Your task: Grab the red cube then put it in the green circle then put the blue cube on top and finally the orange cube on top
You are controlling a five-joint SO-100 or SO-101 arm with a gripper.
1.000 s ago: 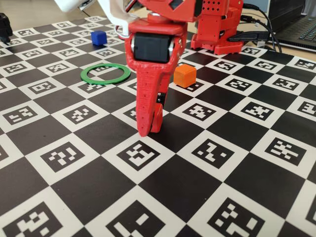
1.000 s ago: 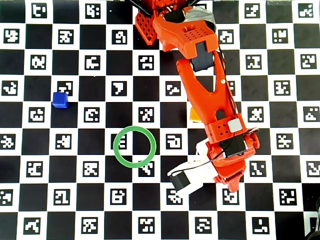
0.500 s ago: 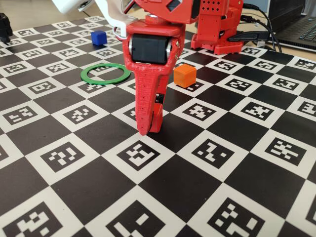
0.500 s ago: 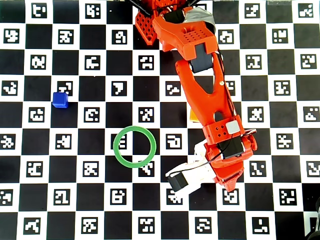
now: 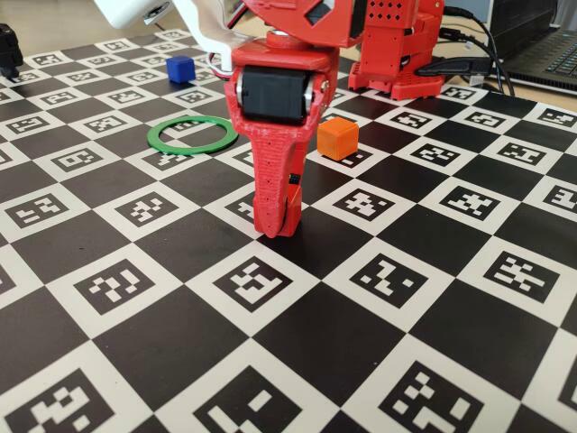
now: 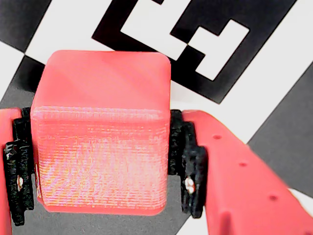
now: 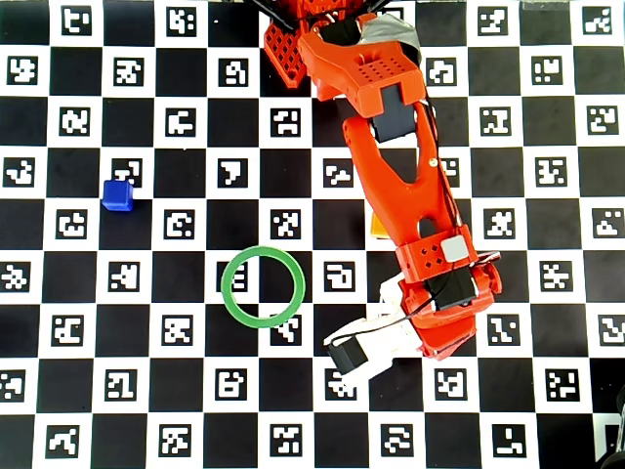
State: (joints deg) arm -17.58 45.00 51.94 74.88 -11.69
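Observation:
In the wrist view my red gripper (image 6: 102, 166) is shut on the red cube (image 6: 100, 132). Its black pads (image 6: 188, 166) press both sides of the cube. In the fixed view the gripper (image 5: 278, 225) points straight down with its tips at the board, and the fingers hide the cube. The green circle (image 5: 192, 150) lies flat to the left and farther back, with nothing inside it; it also shows in the overhead view (image 7: 225, 285). The blue cube (image 5: 181, 69) (image 7: 117, 194) sits far back left. The orange cube (image 5: 337, 138) stands just behind and to the right of the gripper, and the arm half hides it in the overhead view (image 7: 375, 228).
The board is a black-and-white checkerboard with printed markers (image 5: 261, 280). The arm's red base (image 5: 397, 54) stands at the back, with cables and a laptop (image 5: 541, 45) behind it on the right. In the overhead view the arm's wrist (image 7: 444, 288) covers the gripper.

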